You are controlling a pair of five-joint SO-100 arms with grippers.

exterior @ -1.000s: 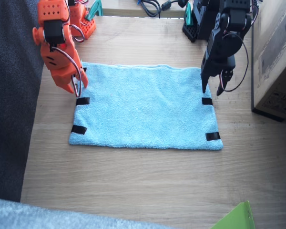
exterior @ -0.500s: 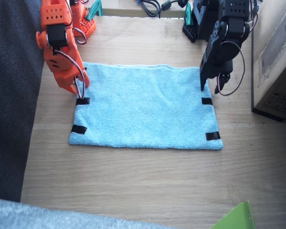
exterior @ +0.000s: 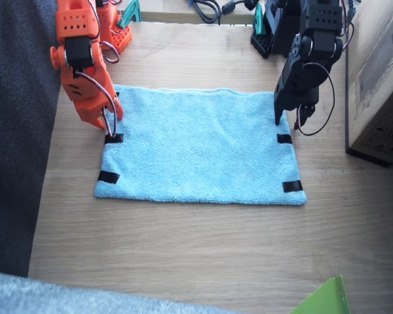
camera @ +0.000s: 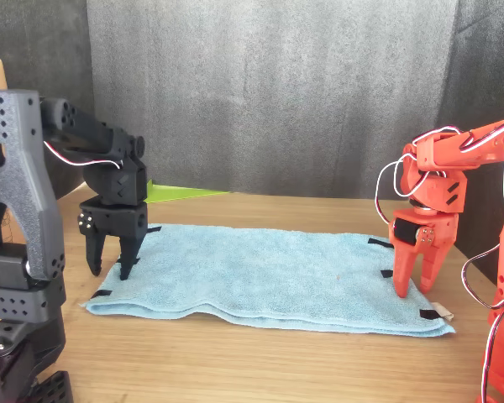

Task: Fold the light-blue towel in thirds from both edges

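We find the light-blue towel (exterior: 200, 147) flat and unfolded on the worktop (exterior: 203, 248). Left gripper (exterior: 289, 120) and right gripper (exterior: 109, 125) stand parted above its short edges, gripping nothing.

The light-blue towel (exterior: 200, 147) lies flat between the right arm (exterior: 85, 72) and left arm (exterior: 308, 62).

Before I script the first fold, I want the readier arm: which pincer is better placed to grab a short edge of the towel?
Probably right: the orange right pincer sits low on the fluffy light-blue terry towel beside a black tape strip. The black left pincer hangs open slightly above its edge.
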